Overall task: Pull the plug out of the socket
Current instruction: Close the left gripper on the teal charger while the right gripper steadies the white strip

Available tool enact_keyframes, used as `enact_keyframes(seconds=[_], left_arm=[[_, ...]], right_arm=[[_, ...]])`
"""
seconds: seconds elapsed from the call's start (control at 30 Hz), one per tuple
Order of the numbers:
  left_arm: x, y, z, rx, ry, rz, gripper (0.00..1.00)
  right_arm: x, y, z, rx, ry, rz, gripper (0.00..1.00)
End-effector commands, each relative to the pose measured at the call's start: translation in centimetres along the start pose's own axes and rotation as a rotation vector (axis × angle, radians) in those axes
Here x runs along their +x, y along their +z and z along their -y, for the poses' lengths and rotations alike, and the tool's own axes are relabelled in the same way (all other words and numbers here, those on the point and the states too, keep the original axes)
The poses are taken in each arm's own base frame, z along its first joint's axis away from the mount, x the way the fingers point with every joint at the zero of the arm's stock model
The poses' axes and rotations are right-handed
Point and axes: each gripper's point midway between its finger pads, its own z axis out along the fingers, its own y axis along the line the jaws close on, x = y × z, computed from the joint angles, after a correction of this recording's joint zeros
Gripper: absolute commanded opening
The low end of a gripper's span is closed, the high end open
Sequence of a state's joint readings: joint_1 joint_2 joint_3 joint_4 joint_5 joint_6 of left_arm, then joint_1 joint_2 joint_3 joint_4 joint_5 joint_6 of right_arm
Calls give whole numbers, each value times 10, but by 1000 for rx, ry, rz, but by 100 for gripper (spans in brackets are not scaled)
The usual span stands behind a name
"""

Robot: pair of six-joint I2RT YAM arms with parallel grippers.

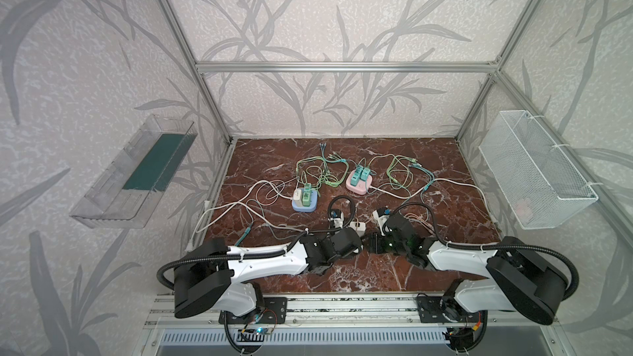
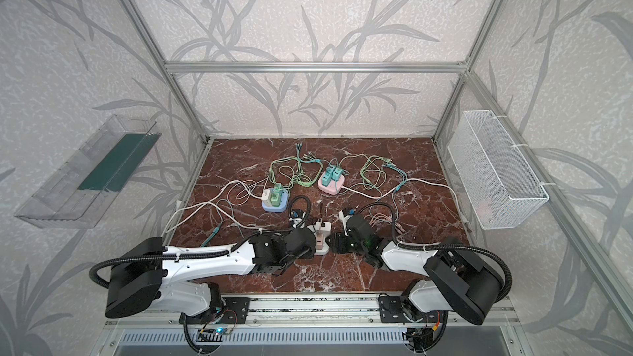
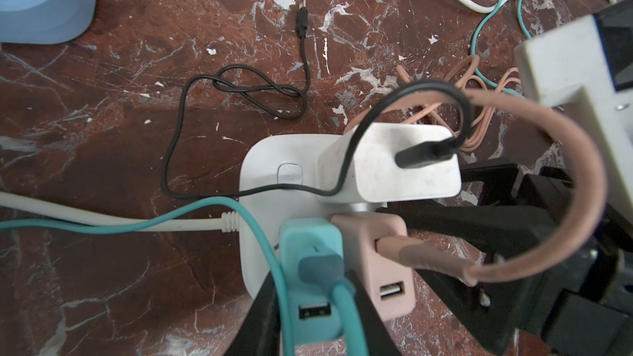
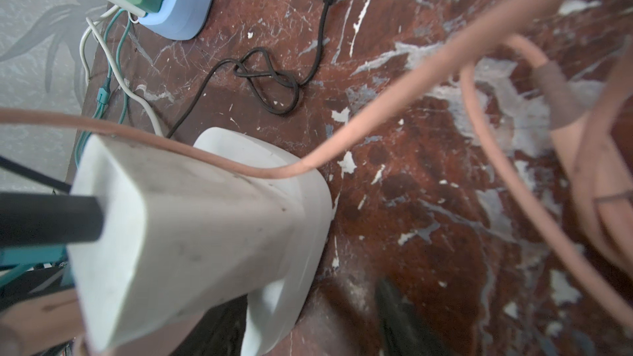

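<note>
Crowding together at about 6 o'clock on the desk (image 1: pixel 376 279) in both top views, the left gripper (image 1: pixel 359 247) and the right gripper (image 1: pixel 373 248) meet tip to tip over a white socket (image 2: pixel 321 251). A blue socket (image 1: pixel 304 204) lies at roughly 10 o'clock from it, and a pink socket (image 1: pixel 358 183) lies near 12 o'clock.

From the left wrist, the teal plug (image 3: pixel 310 261) stands seated in the white socket, just beside a pink plug (image 3: pixel 373 258) and a white charger (image 3: pixel 390 166). The left gripper's black fingers (image 3: pixel 255 320) are clenched on the teal plug, one on each flank, with the inner one wedged between the teal and pink plugs. A teal cable (image 3: pixel 191 210) leaves the plug's port and crosses the socket. A black cable (image 3: pixel 239 87) loops from the charger onto the desk. The right gripper's fingers reach in beside the charger and the pink plug.

From the right wrist, the white charger fills the foreground on the white socket, with a pink cable (image 4: pixel 342 138) draped over it. One dark finger (image 4: pixel 397 316) shows beside the socket, apart from it. I cannot tell whether this pair grasps anything.
</note>
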State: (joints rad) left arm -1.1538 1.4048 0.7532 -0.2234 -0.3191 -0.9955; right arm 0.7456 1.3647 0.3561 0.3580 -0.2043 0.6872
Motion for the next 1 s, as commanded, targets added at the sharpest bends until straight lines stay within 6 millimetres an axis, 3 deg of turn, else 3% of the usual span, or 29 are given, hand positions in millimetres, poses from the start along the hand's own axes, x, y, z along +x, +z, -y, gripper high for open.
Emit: enact_keyframes(seconds=[0.0, 0.43, 0.97], left_arm=[[1, 5, 6, 10, 22, -28, 27], [3, 7, 11, 19, 23, -47, 34], [-15, -1, 34, 106, -2, 9, 11]], right_arm=[[2, 2, -4, -7, 18, -19, 57], [6, 6, 0, -4, 50, -20, 53], [10, 8, 9, 46, 22, -45, 49]])
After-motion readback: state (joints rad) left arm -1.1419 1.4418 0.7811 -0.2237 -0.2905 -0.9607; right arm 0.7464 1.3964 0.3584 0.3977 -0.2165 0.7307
